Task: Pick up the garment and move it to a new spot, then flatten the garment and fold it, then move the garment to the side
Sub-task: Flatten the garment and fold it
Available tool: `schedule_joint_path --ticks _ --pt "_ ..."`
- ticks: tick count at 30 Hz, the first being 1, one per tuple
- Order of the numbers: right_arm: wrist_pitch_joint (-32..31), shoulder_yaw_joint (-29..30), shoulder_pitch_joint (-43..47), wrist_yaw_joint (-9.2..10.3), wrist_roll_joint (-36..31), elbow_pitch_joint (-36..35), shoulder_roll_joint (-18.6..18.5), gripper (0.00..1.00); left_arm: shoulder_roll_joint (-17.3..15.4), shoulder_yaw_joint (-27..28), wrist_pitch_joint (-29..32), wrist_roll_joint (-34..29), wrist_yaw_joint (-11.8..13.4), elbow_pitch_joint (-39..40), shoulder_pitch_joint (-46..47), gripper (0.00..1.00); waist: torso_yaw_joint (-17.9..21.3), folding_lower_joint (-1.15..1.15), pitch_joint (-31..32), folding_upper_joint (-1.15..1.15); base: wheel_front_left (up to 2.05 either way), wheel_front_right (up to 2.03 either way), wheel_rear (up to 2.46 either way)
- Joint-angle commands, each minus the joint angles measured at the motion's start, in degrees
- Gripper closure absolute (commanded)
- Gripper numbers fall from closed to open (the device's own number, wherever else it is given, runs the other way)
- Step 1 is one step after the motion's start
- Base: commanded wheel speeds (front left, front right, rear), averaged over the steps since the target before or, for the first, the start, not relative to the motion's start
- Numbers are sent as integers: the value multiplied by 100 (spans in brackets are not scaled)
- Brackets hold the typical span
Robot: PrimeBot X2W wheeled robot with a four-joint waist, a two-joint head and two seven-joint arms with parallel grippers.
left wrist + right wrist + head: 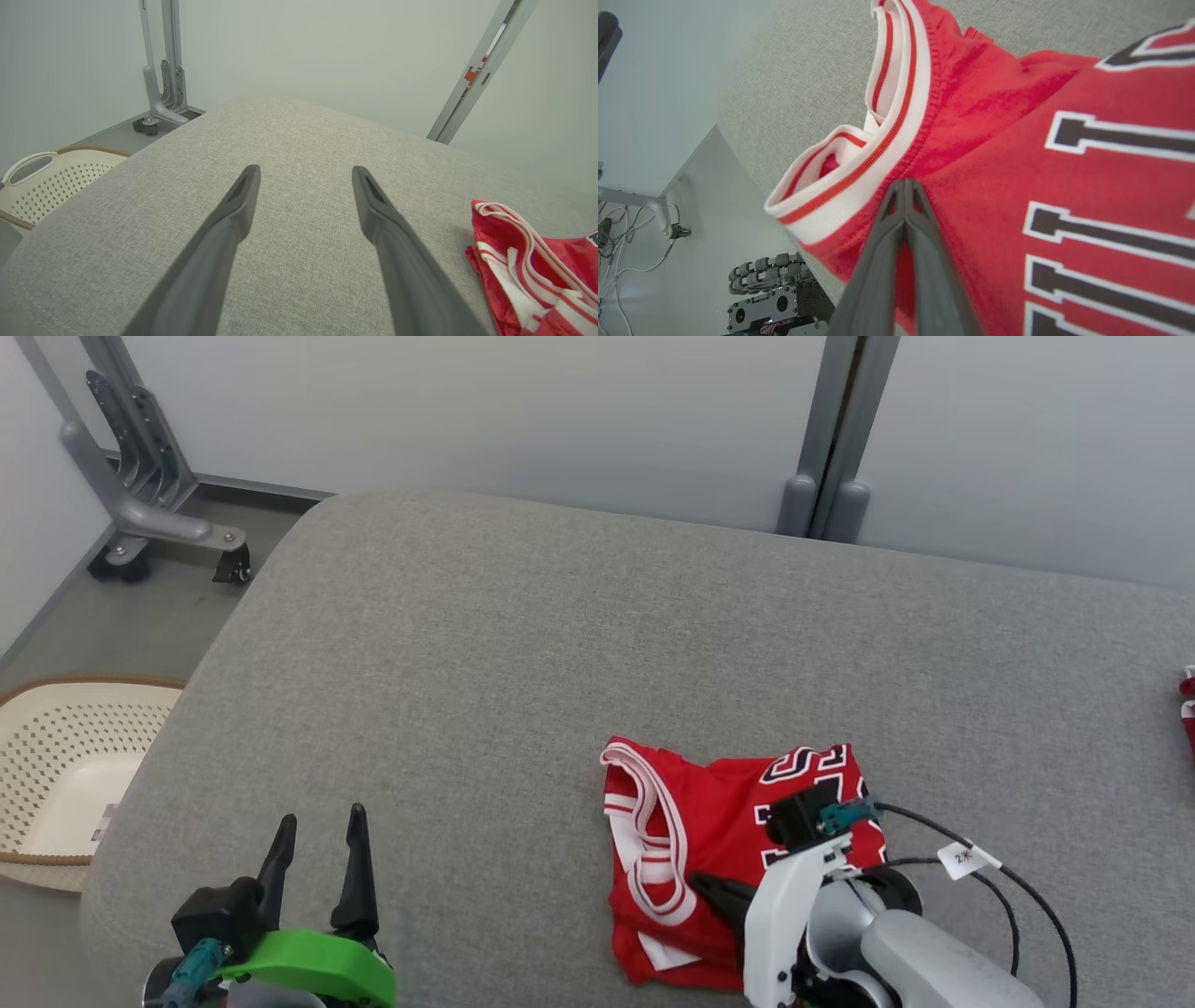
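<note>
Right pincer point(906, 182) sits shut, tips on the red shirt point(994, 140); left pincer point(306, 169) gapes open, shirt off to its right.

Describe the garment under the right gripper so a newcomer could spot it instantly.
Start at the wide grey cushioned surface; near its front edge, right of centre, lies a folded red jersey, with the right gripper shut on its fabric. Its white-and-red striped trim and black, white-edged lettering set it apart from the cream basket on the floor to the left.
</note>
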State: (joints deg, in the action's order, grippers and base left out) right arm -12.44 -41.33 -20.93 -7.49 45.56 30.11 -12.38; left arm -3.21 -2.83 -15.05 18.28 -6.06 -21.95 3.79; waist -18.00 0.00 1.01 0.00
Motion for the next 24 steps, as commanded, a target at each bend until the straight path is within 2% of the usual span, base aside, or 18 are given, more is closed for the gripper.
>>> schedule_joint_path --ticks 1,5,8,13,16,21,22,24 --pt "79 -150 75 1 66 -108 -57 100 -2 2 -14 -17 -26 11 -50 0 51 0 -9 0 0 0 0" --pt "561 -471 -26 1 -47 -154 -206 100 2 -2 -14 -25 -34 23 4 0 145 0 -4 0 0 0 0" --pt "1120 -415 -134 1 -174 -100 -212 100 4 19 -14 -31 -32 43 -12 0 206 0 8 0 0 0 0" --pt "2266 -33 -282 3 -404 -7 -297 100 7 22 -14 -51 -45 63 -57 0 296 0 39 0 0 0 0" --pt "2587 231 -306 1 -509 -31 -355 100 10 25 -14 -45 -41 78 -89 0 343 0 63 0 0 0 0" --pt "2756 938 -148 1 -740 -292 -495 100 11 116 -14 -66 -21 195 -124 0 459 0 119 0 0 0 0" --pt "2764 1126 -112 1 -815 -400 -521 89 12 140 -14 -76 -17 238 -136 0 489 0 129 0 0 0 0" --pt "2760 1462 -48 1 -946 -635 -539 52 11 180 -14 -99 -21 321 -155 0 552 0 144 0 0 0 0"
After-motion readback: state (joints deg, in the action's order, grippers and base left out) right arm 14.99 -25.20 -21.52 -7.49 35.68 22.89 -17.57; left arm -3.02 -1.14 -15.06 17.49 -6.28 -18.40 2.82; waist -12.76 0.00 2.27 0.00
